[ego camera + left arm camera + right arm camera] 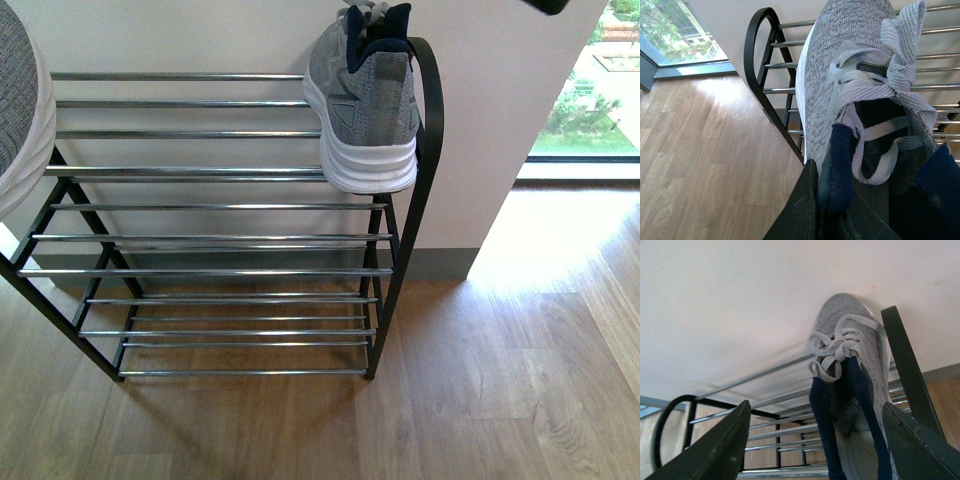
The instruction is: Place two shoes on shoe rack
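One grey knit sneaker point(365, 100) with a white sole stands on the top bars of the shoe rack point(220, 135), at its right end against the black side frame point(432, 120). My right gripper point(815, 450) is open, its fingers point(715, 450) on either side of that sneaker's point(852, 360) navy heel opening, not touching it. My left gripper point(825, 200) is shut on the navy collar of the second grey sneaker point(840, 65), holding it over the rack's bars point(785, 65). That sneaker point(15, 100) shows only partly at the left edge of the front view.
The rack stands against a white wall point(200, 30) on a wooden floor point(500, 380). A floor-level window point(590, 110) lies to the right of the wall. The rack's lower tiers point(230, 300) hold nothing.
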`<action>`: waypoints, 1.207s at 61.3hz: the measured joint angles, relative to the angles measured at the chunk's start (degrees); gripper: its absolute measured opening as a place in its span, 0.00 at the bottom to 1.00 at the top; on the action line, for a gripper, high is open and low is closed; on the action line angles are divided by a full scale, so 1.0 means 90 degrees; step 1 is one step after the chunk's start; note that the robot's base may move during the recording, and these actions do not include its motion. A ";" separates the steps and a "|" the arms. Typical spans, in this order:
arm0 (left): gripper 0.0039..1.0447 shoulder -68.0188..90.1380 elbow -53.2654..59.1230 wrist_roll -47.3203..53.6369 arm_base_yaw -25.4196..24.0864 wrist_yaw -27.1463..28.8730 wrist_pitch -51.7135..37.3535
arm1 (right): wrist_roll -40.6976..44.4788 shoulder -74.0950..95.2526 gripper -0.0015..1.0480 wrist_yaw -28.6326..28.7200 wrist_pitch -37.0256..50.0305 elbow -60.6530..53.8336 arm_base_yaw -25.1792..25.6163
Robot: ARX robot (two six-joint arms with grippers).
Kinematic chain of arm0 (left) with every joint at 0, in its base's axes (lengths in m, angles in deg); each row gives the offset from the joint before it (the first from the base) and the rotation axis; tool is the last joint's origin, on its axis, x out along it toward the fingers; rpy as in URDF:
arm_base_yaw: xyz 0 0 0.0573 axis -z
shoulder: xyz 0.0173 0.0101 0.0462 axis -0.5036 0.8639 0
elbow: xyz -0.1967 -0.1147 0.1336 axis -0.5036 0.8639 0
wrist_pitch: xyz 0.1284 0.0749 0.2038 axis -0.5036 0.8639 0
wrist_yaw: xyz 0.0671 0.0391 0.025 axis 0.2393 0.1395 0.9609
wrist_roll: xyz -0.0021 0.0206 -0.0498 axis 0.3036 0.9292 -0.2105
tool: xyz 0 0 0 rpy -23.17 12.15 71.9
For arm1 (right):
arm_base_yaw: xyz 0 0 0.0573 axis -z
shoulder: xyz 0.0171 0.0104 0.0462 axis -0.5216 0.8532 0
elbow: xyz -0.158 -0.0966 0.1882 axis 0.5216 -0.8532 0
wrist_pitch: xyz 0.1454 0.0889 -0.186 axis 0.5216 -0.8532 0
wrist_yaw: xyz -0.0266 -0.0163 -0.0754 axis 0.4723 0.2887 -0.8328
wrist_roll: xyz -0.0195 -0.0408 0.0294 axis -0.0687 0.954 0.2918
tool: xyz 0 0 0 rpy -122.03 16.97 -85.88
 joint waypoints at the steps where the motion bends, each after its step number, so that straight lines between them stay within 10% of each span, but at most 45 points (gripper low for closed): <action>1: 0.02 0.0000 0.0000 0.0000 0.0000 0.0000 0.0000 | 0.0044 -0.0148 0.88 0.0029 0.0070 -0.0131 0.0000; 54: 0.02 0.0000 0.0000 0.0000 0.0000 0.0000 0.0000 | 0.1661 -0.4932 0.91 0.0670 0.1430 -0.4585 0.1173; 74: 0.02 0.0000 0.0000 0.0000 0.0000 0.0000 0.0000 | 0.4180 -0.5668 0.44 0.0202 0.1926 -0.5591 0.1438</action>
